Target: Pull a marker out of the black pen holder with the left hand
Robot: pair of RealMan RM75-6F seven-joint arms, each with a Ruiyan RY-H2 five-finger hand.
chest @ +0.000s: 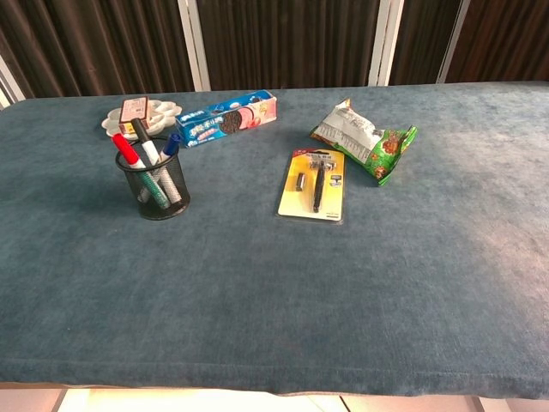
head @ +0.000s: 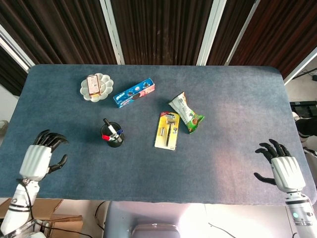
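The black mesh pen holder (head: 113, 137) (chest: 155, 188) stands upright left of the table's middle. Three markers lean in it, capped red (chest: 125, 148), black (chest: 140, 129) and blue (chest: 171, 143). My left hand (head: 40, 157) hovers over the front left part of the table, well left of the holder, fingers apart and holding nothing. My right hand (head: 282, 166) hangs at the front right edge, fingers spread and empty. The chest view shows neither hand.
A white flower-shaped dish (head: 97, 88) with a small packet sits at the back left. Beside it lies a blue cookie box (head: 133, 92). A yellow razor pack (head: 167, 130) and a green snack bag (head: 186, 113) lie near the middle.
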